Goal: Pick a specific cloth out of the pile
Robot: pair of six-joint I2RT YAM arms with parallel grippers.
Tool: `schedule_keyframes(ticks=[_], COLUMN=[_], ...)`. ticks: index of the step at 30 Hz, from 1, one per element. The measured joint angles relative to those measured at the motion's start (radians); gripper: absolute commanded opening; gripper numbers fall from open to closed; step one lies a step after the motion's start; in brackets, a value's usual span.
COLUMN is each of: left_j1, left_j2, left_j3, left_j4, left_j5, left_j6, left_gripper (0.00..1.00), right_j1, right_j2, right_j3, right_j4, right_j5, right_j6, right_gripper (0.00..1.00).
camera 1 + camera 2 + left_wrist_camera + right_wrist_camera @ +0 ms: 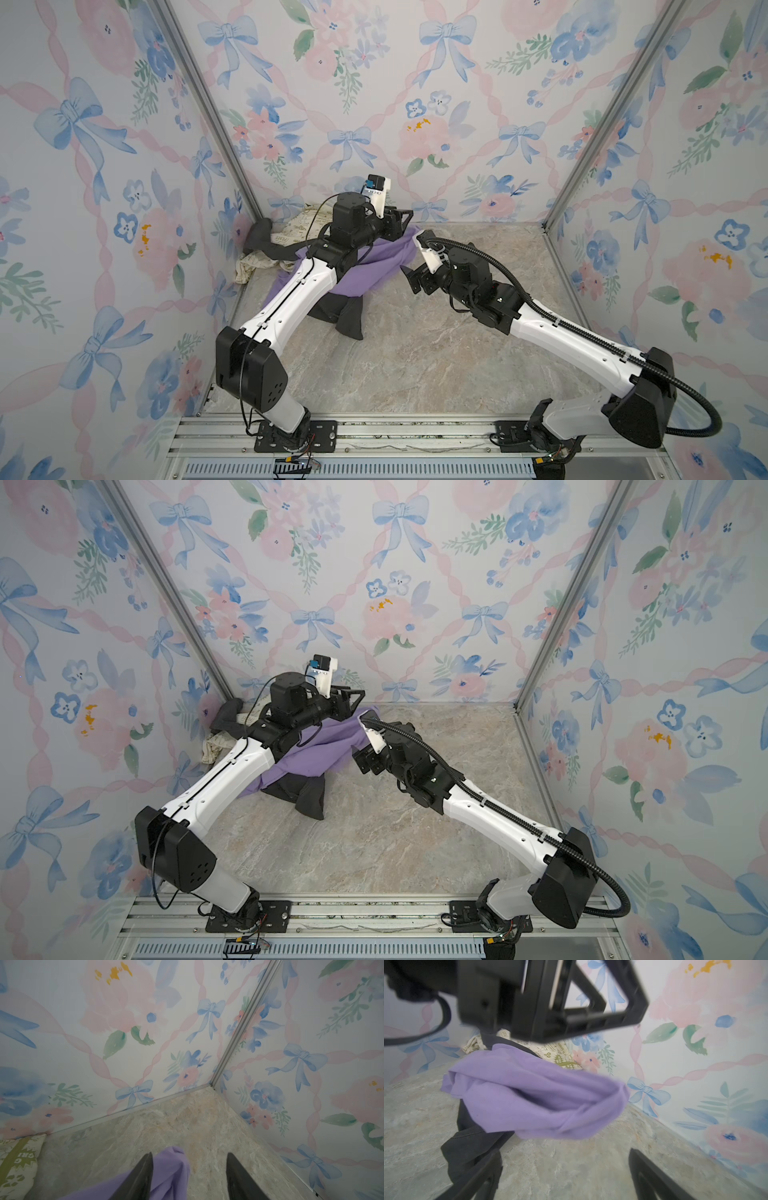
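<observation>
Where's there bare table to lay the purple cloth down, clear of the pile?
Bare table from the dark garment forward to the front rail, and the far right corner. Crowded: far left corner, where the pile and the cloth are.

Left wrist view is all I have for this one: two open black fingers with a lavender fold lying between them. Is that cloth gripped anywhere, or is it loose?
Observer: Loose, it seems. In the right wrist view the lavender cloth sags below the left gripper, its far end apparently raised off the table.
Operator: What lies under it?
Observer: A dark charcoal garment, which sticks out from beneath it toward the front of the table in both top views.
Operator: And the other arm?
Observer: The right gripper hovers open and empty beside the cloth's right edge.
</observation>
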Motion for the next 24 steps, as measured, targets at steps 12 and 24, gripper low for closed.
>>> schedule_keyframes(ticks=[12, 24], left_j1=[0.086, 0.342], left_j2=[-0.102, -0.473], left_j3=[-0.030, -0.480], left_j4=[-0.086, -0.063], left_j5=[-0.171, -0.358], left_j6=[-0.026, -0.402], left_gripper=[0.98, 0.87], right_j1=[-0.095, -0.107], right_j2=[-0.012, 0.038], right_j3=[-0.005, 0.002], right_j4=[-0.042, -0.039], right_j5=[-0.026, -0.130], right_j6=[0.048, 0.052], right_gripper=[0.97, 0.97])
